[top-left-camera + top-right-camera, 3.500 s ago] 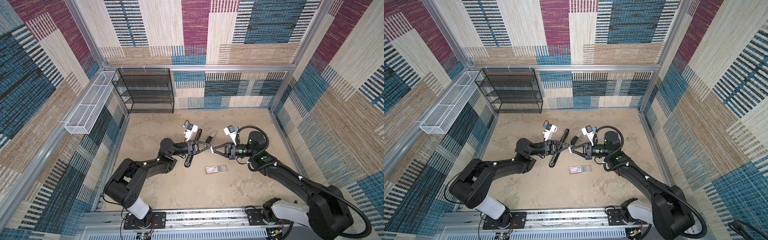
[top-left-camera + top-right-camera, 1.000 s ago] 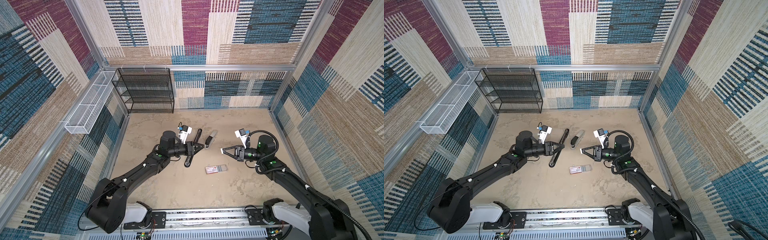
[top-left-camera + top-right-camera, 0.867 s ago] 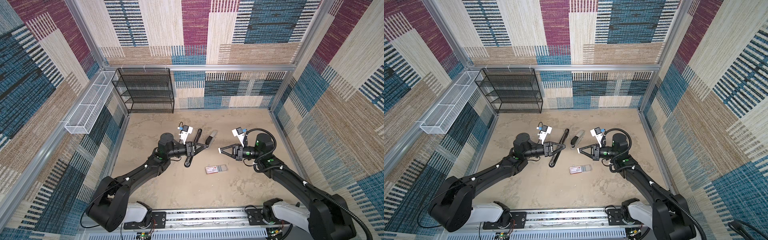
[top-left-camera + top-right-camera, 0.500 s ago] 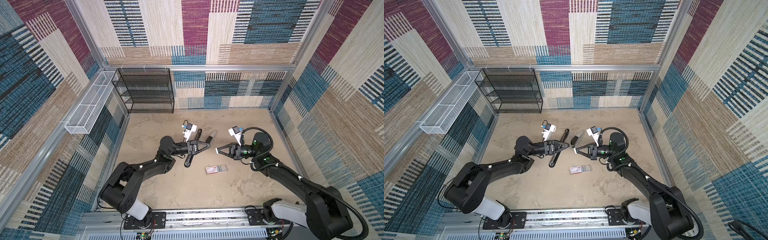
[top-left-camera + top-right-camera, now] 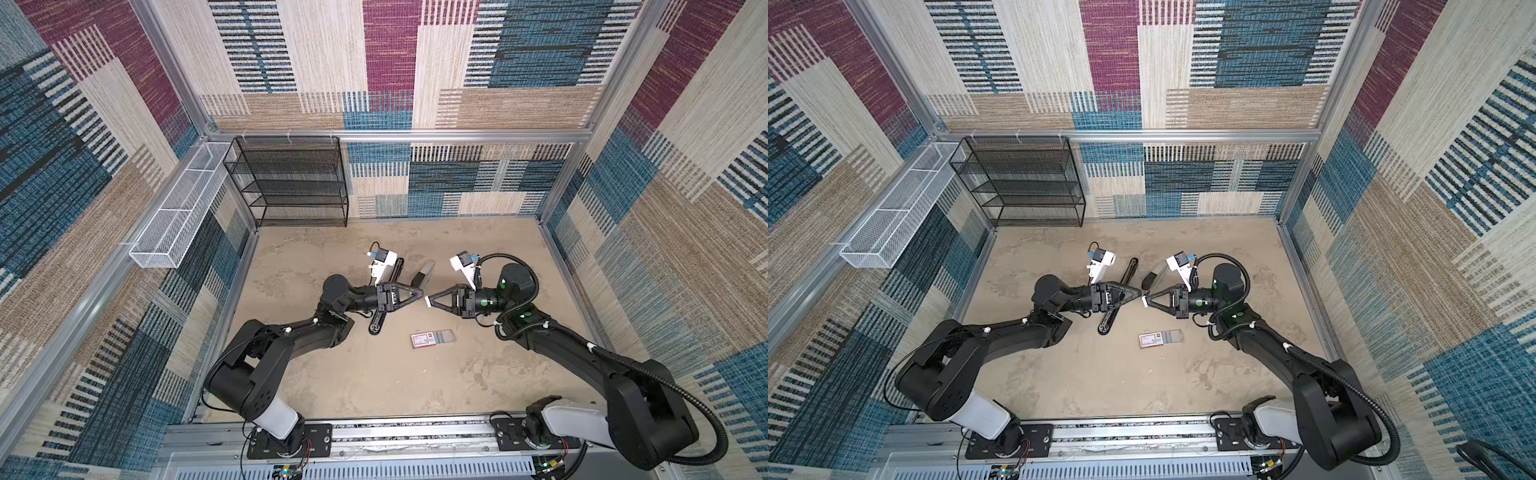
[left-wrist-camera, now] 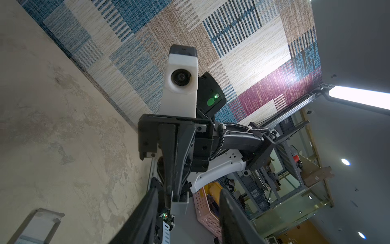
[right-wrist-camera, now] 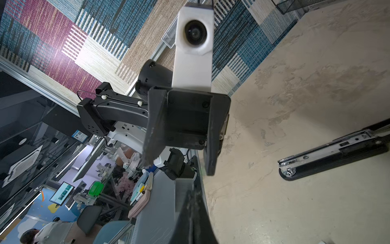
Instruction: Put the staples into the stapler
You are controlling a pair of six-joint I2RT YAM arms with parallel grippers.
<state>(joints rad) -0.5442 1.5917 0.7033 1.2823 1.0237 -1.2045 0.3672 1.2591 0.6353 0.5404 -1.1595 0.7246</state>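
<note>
The right gripper pinches a strip of staples between pressed fingers. The left gripper faces it, fingers spread (apparently not touching the strip). The staple box lies at six o'clock from them, the stapler at eight o'clock.

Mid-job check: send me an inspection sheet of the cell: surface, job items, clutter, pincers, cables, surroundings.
Surface: beige mottled tabletop.
Job's things: stapler opened flat, partly under the left arm; red-and-white staple box, grey tray slid partly out; staple strip held off the table.
Clutter: unidentified grey oblong piece beside the stapler.
Grippers: right pincer shut on the staple strip; left pincer open, facing it tip to tip.
Cables: black corrugated cable loops at the right wrist; no snag seen.
Surroundings: black mesh shelf, white wire basket, patterned walls.
</note>
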